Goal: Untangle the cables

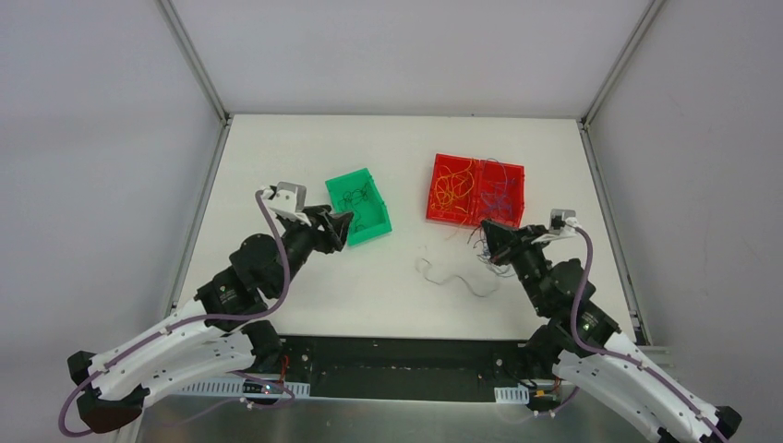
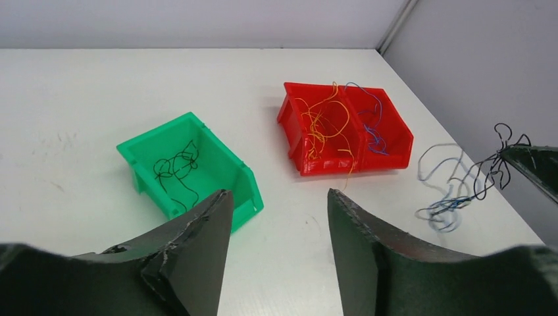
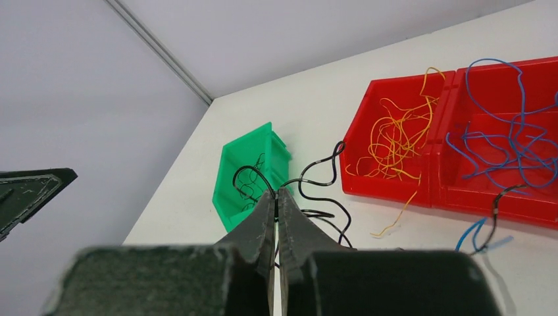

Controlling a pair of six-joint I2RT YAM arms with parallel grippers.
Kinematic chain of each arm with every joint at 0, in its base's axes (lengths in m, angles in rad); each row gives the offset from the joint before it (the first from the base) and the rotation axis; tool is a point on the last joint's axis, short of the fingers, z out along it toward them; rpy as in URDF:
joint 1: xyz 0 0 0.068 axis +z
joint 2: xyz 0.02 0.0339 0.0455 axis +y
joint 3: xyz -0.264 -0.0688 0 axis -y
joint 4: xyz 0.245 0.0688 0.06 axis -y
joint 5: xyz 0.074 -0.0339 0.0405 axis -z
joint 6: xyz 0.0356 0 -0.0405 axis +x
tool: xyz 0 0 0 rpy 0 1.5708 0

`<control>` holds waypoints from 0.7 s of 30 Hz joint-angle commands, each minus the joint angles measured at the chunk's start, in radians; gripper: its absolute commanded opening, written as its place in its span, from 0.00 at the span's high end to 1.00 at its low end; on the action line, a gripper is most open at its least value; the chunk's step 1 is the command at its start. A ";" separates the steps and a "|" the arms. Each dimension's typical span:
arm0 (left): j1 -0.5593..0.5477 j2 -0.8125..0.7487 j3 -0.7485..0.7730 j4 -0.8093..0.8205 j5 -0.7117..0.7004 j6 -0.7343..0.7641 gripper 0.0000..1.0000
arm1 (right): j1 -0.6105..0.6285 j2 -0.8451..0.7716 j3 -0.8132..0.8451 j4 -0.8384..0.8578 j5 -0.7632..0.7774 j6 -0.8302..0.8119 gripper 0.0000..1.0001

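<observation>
My right gripper (image 3: 276, 192) is shut on a thin black cable (image 3: 322, 181) and holds it above the table in front of the red bin (image 1: 475, 220). A small tangle of blue and black strands (image 2: 444, 210) hangs from it. Orange-yellow cables (image 3: 395, 141) lie in the red bin's left compartment and blue cables (image 3: 513, 138) in its right one. Black cables (image 2: 176, 166) lie in the green bin (image 1: 369, 226). My left gripper (image 2: 278, 194) is open and empty, just beside the green bin's near corner.
A pale loose strand (image 1: 443, 275) curls on the table between the arms. One orange strand (image 3: 395, 217) hangs over the red bin's front wall. Grey enclosure walls stand along the table's left, right and back edges.
</observation>
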 commanded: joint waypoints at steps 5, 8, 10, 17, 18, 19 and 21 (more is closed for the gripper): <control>-0.007 0.161 0.035 0.083 0.316 0.084 0.29 | -0.001 0.014 0.100 -0.063 -0.133 -0.027 1.00; -0.008 0.213 0.016 0.151 0.373 0.118 0.20 | 0.000 0.034 0.180 -0.147 -0.169 -0.025 1.00; -0.008 0.203 -0.026 0.222 0.404 0.144 0.17 | -0.001 0.068 0.261 -0.219 -0.184 -0.027 1.00; -0.007 0.139 -0.177 0.490 0.508 0.215 0.11 | 0.000 0.296 0.558 -0.395 -0.388 -0.024 1.00; -0.008 0.133 -0.197 0.532 0.536 0.224 0.11 | 0.000 0.327 0.584 -0.405 -0.418 -0.020 1.00; -0.008 0.128 -0.217 0.571 0.562 0.235 0.11 | 0.000 0.353 0.609 -0.412 -0.455 -0.014 1.00; -0.007 0.121 -0.248 0.637 0.593 0.244 0.11 | 0.000 0.407 0.653 -0.423 -0.509 -0.008 1.00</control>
